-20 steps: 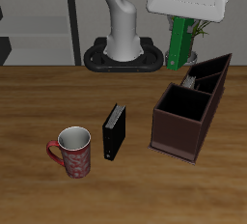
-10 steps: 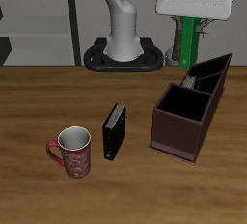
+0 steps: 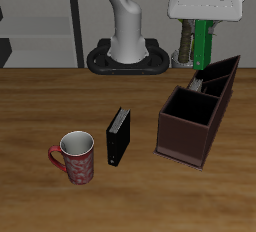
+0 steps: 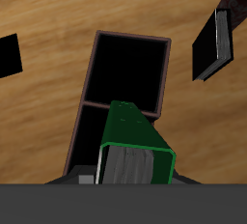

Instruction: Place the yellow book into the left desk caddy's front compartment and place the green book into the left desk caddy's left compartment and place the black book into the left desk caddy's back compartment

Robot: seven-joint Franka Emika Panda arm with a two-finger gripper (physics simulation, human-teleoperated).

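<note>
Wrist view shows the thin bright-green book [image 4: 135, 141] clamped upright between the fingers [image 4: 123, 175], hanging above the dark maroon-brown open-topped caddy [image 3: 196, 122] on the wooden counter [image 3: 60, 96]. Keep it vertical, centre it over the left compartment's slot, then lower slowly clear of the partitions.

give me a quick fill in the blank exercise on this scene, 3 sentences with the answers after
1. The claw holds the ____ book in the air above the left desk caddy.
2. The black book stands on the table between the caddy and the ____.
3. The mug stands ____, its opening facing up.

Missing words: green; mug; upright
</note>
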